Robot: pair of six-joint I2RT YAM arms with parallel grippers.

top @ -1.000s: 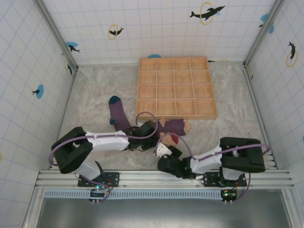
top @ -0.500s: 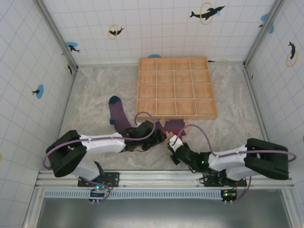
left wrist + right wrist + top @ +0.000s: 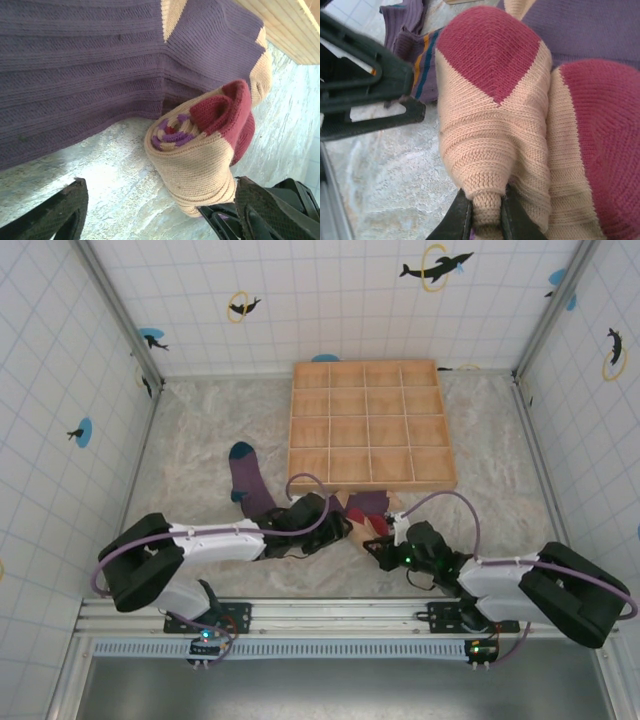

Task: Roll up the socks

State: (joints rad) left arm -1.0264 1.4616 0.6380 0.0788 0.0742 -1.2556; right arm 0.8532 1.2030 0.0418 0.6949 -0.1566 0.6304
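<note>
The rolled tan sock (image 3: 200, 145) sits at lower centre of the overhead view, just below the wooden tray (image 3: 371, 486). The right end effector (image 3: 485, 215) is clenched on a fold of its outer layer, likely so the roll cannot spring loose, while the left end effector (image 3: 165, 210) is released, fingers spread wide near the roll, probably ready for a fresh hold. Three socks are counted: the tan one, the purple tan-toed sock (image 3: 100, 65) flat against it, and the purple teal-toed sock (image 3: 248, 478) left of centre on the desk (image 3: 200, 440), plus one tray of sixteen compartments.

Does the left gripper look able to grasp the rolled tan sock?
Likely yes: the left gripper, open, faces the rolled tan sock across bare table; the right gripper pinches its end.
</note>
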